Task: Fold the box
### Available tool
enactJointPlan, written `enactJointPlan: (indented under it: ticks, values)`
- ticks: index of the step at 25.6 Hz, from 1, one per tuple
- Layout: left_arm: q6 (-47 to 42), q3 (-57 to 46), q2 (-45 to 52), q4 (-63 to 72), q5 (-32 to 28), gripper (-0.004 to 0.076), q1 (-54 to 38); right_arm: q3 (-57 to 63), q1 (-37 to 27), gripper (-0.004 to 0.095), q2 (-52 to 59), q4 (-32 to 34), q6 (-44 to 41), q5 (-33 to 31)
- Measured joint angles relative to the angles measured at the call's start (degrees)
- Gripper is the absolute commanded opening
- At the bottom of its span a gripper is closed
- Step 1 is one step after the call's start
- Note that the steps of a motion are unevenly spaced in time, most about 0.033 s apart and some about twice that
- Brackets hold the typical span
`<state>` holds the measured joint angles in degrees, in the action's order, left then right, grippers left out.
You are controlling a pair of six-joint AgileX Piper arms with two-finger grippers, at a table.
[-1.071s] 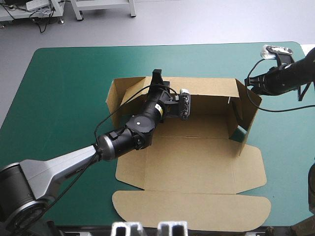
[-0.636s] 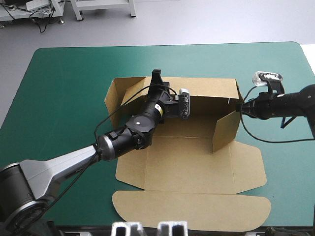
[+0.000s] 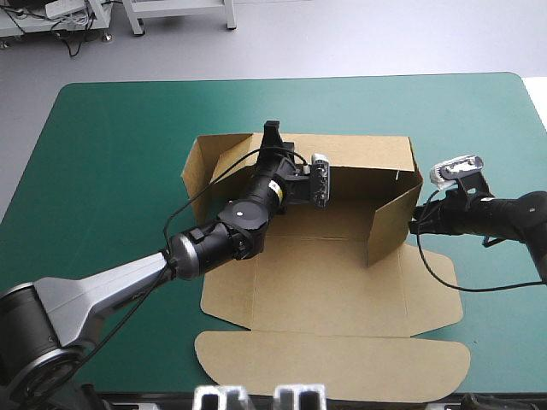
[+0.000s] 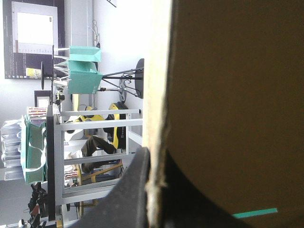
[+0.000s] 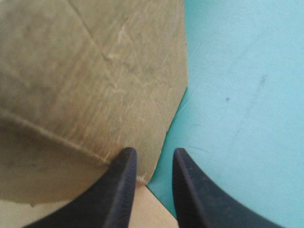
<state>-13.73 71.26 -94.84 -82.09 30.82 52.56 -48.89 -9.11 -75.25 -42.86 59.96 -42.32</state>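
Teal-green bench cover [image 3: 102,154] is filling the scene, carrying the brown box [image 3: 342,290] near its middle, partly built. Nearest, the rounded lid flap [image 3: 333,363] is lying flat on the cover, and the floor panel [image 3: 325,282] is lying flat just beyond it. Farther on, the right tool [image 3: 416,220] is touching the outside of the right side wall [image 3: 389,226], which is standing angled inward over the floor; its black fingers [image 5: 190,190] are standing slightly apart, gripping nothing. Farthest, the back wall [image 3: 367,154] is standing upright, and the left tool [image 3: 273,130] is clamped over the front edge of the top panel folded forward from it, one finger on each face.
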Motion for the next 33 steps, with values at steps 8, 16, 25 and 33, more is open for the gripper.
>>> enactJointPlan:
  ticks: [8,16,25,33]
  values:
    - [0.00,0.00,0.00,0.05,0.13,-0.0010,0.00,-3.23,0.00,0.0430,0.47,0.70,1.74,-4.86]
    - [-0.08,0.00,0.00,0.16,0.89,-0.0010,0.00,-3.28,0.00,0.0430,0.47,-0.03,2.06,-11.83]
    - [-0.08,0.00,0.00,0.59,1.03,-0.0010,0.00,-3.33,0.00,0.0430,0.47,-0.03,-0.35,-17.81]
    - [-0.08,0.00,0.00,0.59,1.03,-0.0010,0.00,-3.33,0.00,0.0430,3.19,1.06,-2.60,-20.80]
